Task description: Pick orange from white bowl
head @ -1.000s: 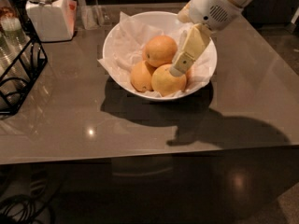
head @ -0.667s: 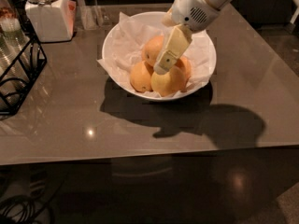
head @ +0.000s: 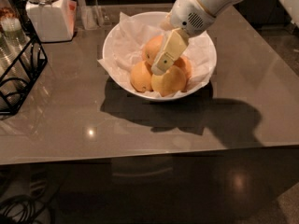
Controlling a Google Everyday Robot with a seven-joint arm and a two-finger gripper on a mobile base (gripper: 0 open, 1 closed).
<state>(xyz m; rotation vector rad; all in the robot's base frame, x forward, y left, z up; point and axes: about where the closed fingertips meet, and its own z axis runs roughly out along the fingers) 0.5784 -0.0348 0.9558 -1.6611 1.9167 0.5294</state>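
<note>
The glossy grey-brown counter (head: 140, 129) fills most of the view. Directly on it, toward 12 o'clock of its middle, sits the white bowl (head: 108, 41). At 10 o'clock stands a white square lidded jar (head: 46, 15), well apart from the bowl. At 9 o'clock a black wire rack (head: 23, 73) rests by the counter's edge. The tool (head: 160, 66) hangs over the bowl, coming in from 1 o'clock.
</note>
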